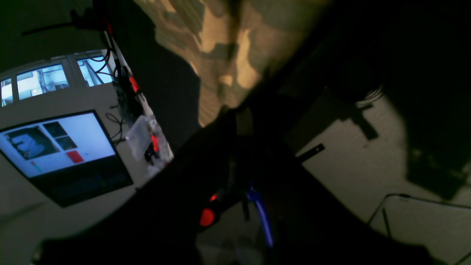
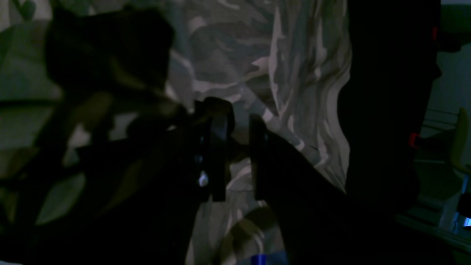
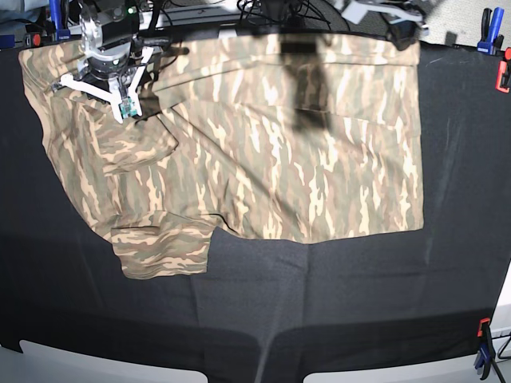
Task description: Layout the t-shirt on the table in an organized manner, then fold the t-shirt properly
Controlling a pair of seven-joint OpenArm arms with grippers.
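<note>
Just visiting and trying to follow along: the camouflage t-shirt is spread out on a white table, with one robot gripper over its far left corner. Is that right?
Not quite: the table is covered in black cloth, not white, as the base view shows. The rest holds: the camouflage t-shirt lies spread out on it, and the right gripper is over its far left corner.

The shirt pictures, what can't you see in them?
- Left gripper: top right of the base view, mostly cut off by the edge; left wrist view too dark.
- Right gripper fingers: right wrist view dark; grip on the shirt unclear.
- Collar: not findable, hidden in folds.
</note>
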